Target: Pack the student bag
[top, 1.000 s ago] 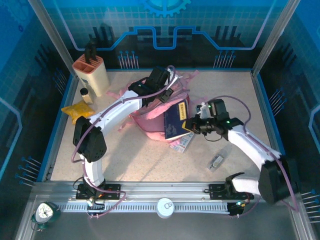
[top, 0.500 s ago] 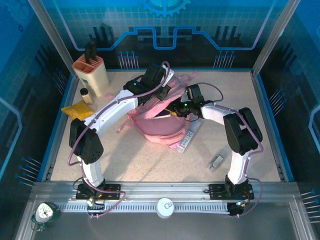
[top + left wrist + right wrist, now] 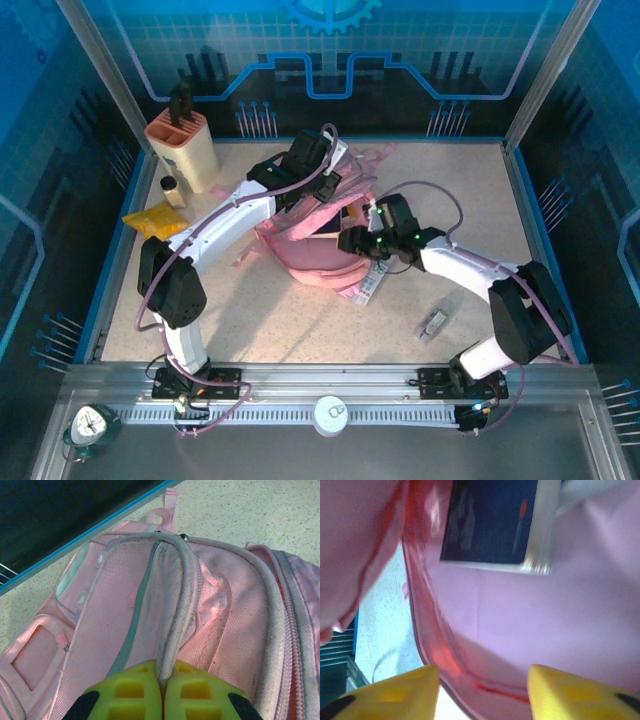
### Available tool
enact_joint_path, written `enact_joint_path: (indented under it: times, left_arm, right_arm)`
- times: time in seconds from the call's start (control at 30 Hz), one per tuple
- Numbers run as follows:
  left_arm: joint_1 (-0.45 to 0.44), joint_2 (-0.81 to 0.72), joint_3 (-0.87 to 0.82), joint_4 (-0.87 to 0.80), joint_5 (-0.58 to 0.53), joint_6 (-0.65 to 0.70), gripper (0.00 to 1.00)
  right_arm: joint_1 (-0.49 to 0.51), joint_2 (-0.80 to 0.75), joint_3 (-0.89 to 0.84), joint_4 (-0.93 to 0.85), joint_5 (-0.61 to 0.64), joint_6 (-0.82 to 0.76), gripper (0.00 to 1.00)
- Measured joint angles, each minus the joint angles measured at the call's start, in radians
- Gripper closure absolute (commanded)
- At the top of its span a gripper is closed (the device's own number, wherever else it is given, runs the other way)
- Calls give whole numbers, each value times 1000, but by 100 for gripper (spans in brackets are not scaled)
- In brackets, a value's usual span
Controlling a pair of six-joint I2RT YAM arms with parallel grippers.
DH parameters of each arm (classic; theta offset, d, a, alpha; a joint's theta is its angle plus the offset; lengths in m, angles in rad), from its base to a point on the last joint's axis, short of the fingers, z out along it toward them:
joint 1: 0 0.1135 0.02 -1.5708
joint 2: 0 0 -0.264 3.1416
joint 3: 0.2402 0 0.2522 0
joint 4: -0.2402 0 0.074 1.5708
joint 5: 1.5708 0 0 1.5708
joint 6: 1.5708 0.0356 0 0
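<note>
From the top camera, your left arm reaches far out over the counter (image 3: 300,320). It bends at the elbow. The left hand (image 3: 325,172) is at the far edge of the student bag (image 3: 310,258). Your right arm curls in from the right side and lies low. The right hand (image 3: 352,240) points left, right at the mouth of the bag. The big pink bag lies in the middle of the counter, between your two hands. Its pink straps spread out behind it. A knife block (image 3: 182,145) stands well apart in the far left corner.

From the left wrist camera, your left hand (image 3: 162,680) is pinched tight. Its yellow-green fingers (image 3: 130,692) press together on a pale trim band (image 3: 182,595) of the bag. The band loops up from the fingers and over the top of the bag. The student bag (image 3: 225,610) is pink woven cloth with a zip down the right side. The speckled counter (image 3: 250,510) lies beyond it.

From the right wrist camera, your right hand (image 3: 480,680) has its two yellow fingers (image 3: 410,685) apart, with nothing between them. It looks into the student bag (image 3: 545,610). The smooth pink lining spreads out in front. A dark blue book (image 3: 490,522) lies inside, against the lining. A strip of counter (image 3: 380,610) shows at the left, past the bag's red-edged rim.
</note>
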Motion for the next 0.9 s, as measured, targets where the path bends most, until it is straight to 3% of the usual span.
enact_joint_path:
  times: [0.13, 0.33, 0.67, 0.9]
  left_arm:
    - [0, 0, 0, 0, 1, -1, 100]
    - [1, 0, 0, 0, 8, -3, 100]
    - [5, -5, -8, 1, 11, -29, 100]
    - [6, -8, -35, 6, 50, -81, 100]
  right_arm:
    - [37, 53, -7, 37, 3, 27, 83]
    - [37, 249, 136, 126, 92, 30, 93]
    - [24, 291, 165, 183, 287, -33, 86]
    - [56, 38, -6, 148, 289, -123, 69]
